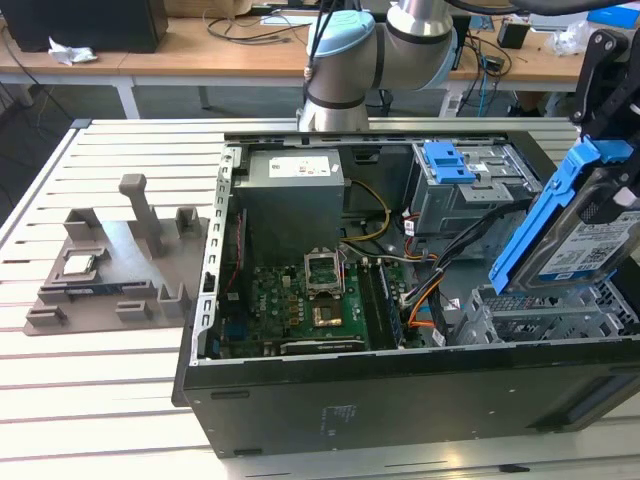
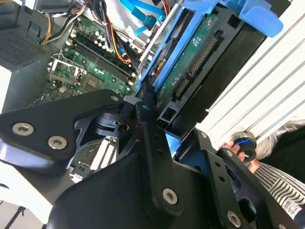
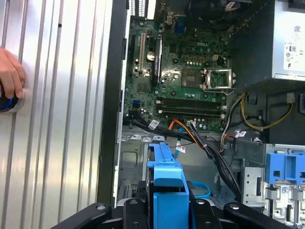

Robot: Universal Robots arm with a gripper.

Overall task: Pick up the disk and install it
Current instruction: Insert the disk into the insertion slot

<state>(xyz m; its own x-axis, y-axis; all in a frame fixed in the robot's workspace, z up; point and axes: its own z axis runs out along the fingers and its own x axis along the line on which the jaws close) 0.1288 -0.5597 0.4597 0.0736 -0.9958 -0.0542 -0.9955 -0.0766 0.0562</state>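
The gripper (image 1: 604, 120) was clamped on the upper end of the disk (image 1: 590, 235). The disk hung tilted, its long axis steeply upright, just above the grey drive cage (image 1: 545, 318).

A: Where's the computer case (image 1: 400, 410)?
B: On the table (image 1: 100, 400). A parts tray (image 1: 110, 235) lies beside it, on the exterior view's left, with the CPU chip (image 1: 80, 264) on it.
A: What's inside the case?
B: The power supply (image 1: 295, 190) at the back, the motherboard (image 1: 300, 310) in front of it.
A: And the disk (image 1: 598, 250)?
B: Up in the gripper (image 1: 603, 135), tilted, over the drive cage (image 1: 540, 320) on the exterior view's right. A hand (image 3: 9, 76) rests on the table outside the case
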